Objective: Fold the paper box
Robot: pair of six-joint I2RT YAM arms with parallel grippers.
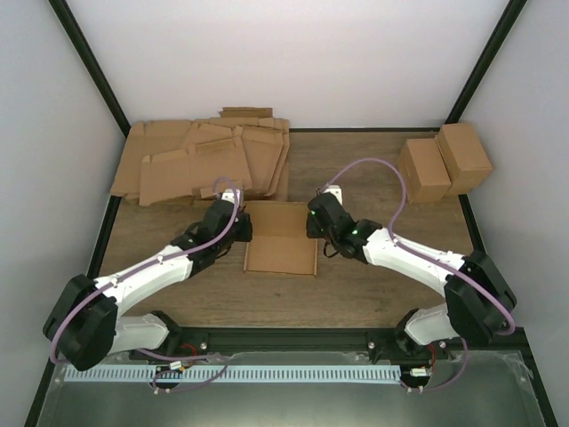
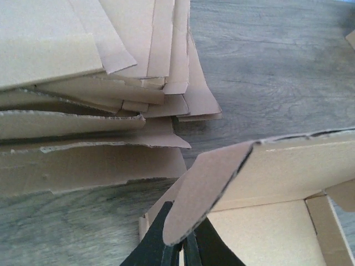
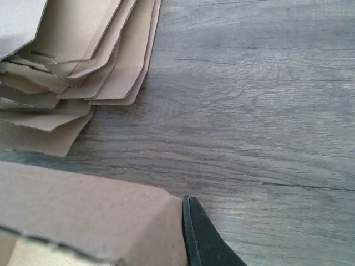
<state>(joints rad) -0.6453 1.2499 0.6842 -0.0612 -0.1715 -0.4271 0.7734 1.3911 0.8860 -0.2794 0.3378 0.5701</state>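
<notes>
The paper box [image 1: 281, 245] lies open mid-table [image 1: 373, 285], directly between our 2 arms, its left and right walls running near to far. Our left gripper [image 1: 238, 229] is at the left wall, fingers [image 2: 147, 252] pressed close around a rounded flap [image 2: 205, 188], seemingly pinching it. Our right gripper [image 1: 314, 222] meets the right wall's far end. Only 1 finger [image 3: 202, 238] shows, outside the wall, but the gripper is nearly shut. We judge both arms equally near, folding inward.
</notes>
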